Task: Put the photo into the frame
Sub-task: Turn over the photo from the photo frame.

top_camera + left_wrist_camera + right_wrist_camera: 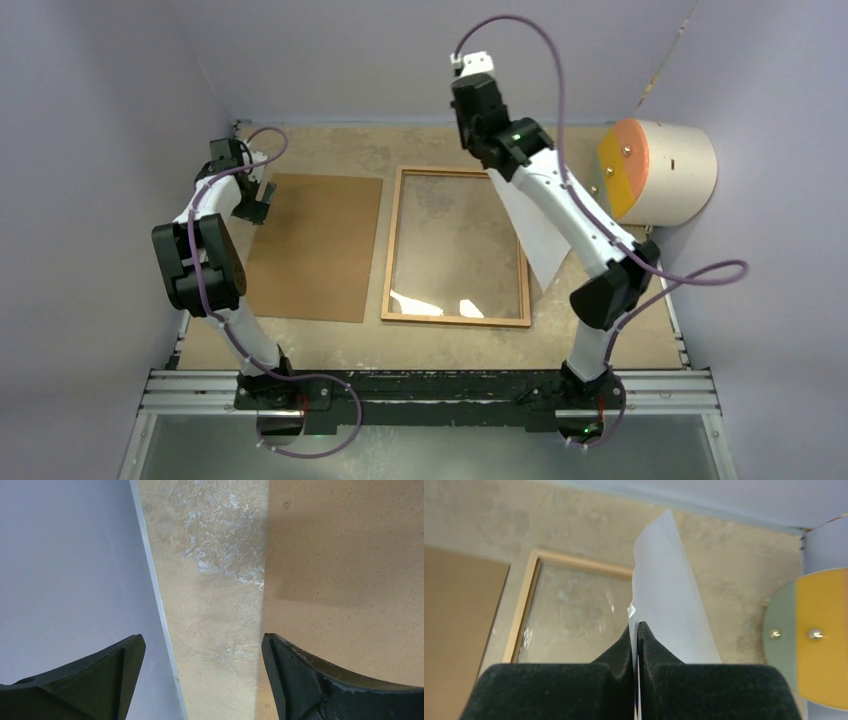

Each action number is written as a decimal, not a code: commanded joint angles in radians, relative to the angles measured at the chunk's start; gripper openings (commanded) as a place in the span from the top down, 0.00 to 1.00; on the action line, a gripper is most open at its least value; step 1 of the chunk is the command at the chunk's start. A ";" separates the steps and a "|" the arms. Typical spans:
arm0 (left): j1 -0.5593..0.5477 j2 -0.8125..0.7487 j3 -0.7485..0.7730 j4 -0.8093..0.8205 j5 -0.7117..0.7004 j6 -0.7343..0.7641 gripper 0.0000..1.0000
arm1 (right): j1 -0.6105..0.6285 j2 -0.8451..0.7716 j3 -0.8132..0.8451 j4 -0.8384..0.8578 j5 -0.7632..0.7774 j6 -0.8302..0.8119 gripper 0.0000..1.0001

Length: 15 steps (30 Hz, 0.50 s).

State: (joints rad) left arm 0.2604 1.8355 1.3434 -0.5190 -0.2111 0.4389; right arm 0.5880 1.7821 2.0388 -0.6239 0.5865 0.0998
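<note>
White paper is pinched edge-on in my right pincer (637, 628): the photo (537, 238) hangs above the tabletop (640, 335), plain back showing, just right of the frame (392, 245) and toward the right edge. The frame lies flat at the tabletop's middle, with a brown board (315, 245) beside it on the left. My left pincer (202, 647) is spread wide above the board's left edge, near the tabletop's left edge.

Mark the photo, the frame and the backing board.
photo (669, 595), right wrist view, white back.
frame (455, 319), top external view, near rail.
backing board (315, 245), top external view, middle of face.
</note>
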 commanded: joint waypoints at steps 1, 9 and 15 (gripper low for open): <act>-0.004 -0.045 -0.003 0.007 0.011 0.012 0.08 | 0.032 0.025 -0.052 -0.070 -0.073 0.126 1.00; -0.010 -0.060 -0.017 0.018 0.023 0.019 0.08 | 0.050 0.139 -0.161 0.014 -0.458 0.451 1.00; -0.012 -0.068 -0.046 0.032 0.018 0.033 0.08 | 0.015 0.182 -0.179 0.053 -0.641 0.688 1.00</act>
State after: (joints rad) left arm 0.2546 1.8229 1.3159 -0.5129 -0.2070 0.4545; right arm 0.6277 1.9663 1.8572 -0.6212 0.1169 0.5819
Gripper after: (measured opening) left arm 0.923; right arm 0.004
